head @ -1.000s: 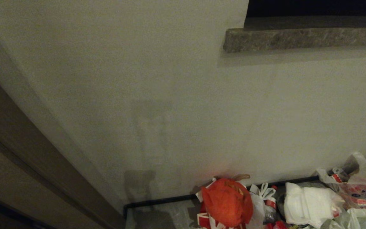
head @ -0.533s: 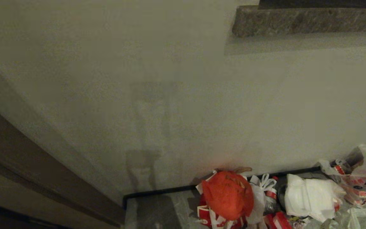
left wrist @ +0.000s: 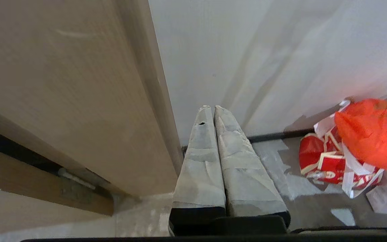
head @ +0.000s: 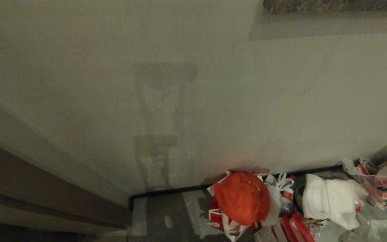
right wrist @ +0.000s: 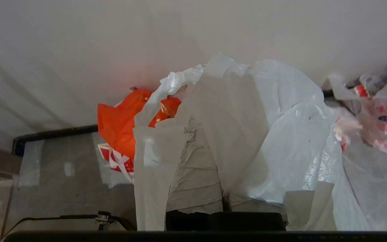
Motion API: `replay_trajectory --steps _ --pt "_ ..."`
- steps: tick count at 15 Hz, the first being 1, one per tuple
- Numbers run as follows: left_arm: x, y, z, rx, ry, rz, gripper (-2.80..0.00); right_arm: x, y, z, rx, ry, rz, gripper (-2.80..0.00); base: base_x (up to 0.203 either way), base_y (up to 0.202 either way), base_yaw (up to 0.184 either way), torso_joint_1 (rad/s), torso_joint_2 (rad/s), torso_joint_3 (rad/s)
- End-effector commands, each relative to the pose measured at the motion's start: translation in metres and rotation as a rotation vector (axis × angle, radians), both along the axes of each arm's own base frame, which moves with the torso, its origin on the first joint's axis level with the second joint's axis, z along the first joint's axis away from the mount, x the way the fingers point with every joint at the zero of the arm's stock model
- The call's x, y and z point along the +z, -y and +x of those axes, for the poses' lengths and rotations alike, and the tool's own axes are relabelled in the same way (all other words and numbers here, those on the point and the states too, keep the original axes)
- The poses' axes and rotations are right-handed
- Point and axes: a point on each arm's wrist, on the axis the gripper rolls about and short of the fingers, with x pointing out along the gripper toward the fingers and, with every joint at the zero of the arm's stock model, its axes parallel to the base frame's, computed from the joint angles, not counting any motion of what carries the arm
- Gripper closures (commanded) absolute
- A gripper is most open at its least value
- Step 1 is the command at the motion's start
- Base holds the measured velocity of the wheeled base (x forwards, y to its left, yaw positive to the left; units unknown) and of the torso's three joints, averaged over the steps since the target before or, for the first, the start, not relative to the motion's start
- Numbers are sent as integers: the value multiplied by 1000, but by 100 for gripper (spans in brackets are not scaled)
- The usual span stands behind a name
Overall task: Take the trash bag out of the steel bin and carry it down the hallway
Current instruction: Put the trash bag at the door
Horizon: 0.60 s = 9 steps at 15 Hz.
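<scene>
In the right wrist view the trash bag [right wrist: 274, 127], thin white translucent plastic, hangs draped over my right gripper [right wrist: 207, 134], which is shut on a fold of it. One taped finger [right wrist: 193, 174] shows through a gap in the plastic; the other is covered. My left gripper [left wrist: 212, 109] is shut and empty, low beside a wooden door frame [left wrist: 79, 101]. Neither gripper shows in the head view. The steel bin is out of view. The hallway shows as grey floor tiles [head: 166, 218], an off-white wall and a dark baseboard [head: 166, 195].
A heap of rubbish lies against the wall ahead: an orange-red bag [head: 242, 196] on a red and white bag, a white bundle [head: 328, 198], and a bag with red and blue print [head: 386, 183]. A stone ledge [head: 334, 5] juts out high on the right.
The head camera has tipped downward: the ledge has slid up to the top edge, and more floor and more of the rubbish heap show at the bottom.
</scene>
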Motion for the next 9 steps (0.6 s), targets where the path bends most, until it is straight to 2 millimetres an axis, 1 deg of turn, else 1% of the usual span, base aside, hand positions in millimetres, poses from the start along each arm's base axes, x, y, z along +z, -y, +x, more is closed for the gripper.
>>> replay_trajectory --steps 1,3,4,6,7,8,9 --pt "0 0 0 0 -1 0 0 0 0 0 0 -4 0 0 0 0 0 6 -1 -136" --pt "0 0 0 0 -1 -1 0 0 0 0 1 5 1 0 0 0 0 2 5 -54" --pt "0 0 0 0 -1 0 0 5 0 -1 2 13 1 0 0 0 0 0 0 0" --pt "0 0 0 0 -1 0 0 40 0 -5 7 12 6 0 0 0 0 0 0 0" --pt "0 0 0 0 -1 0 0 66 0 -4 15 -27 9 0 0 0 0 0 0 0" --pt "0 0 0 0 -1 0 0 84 -1 3 31 -106 12 0 0 0 0 0 0 0" --pt "0 0 0 0 -1 -1 0 94 -1 13 45 -187 14 0 0 0 0 0 0 0"
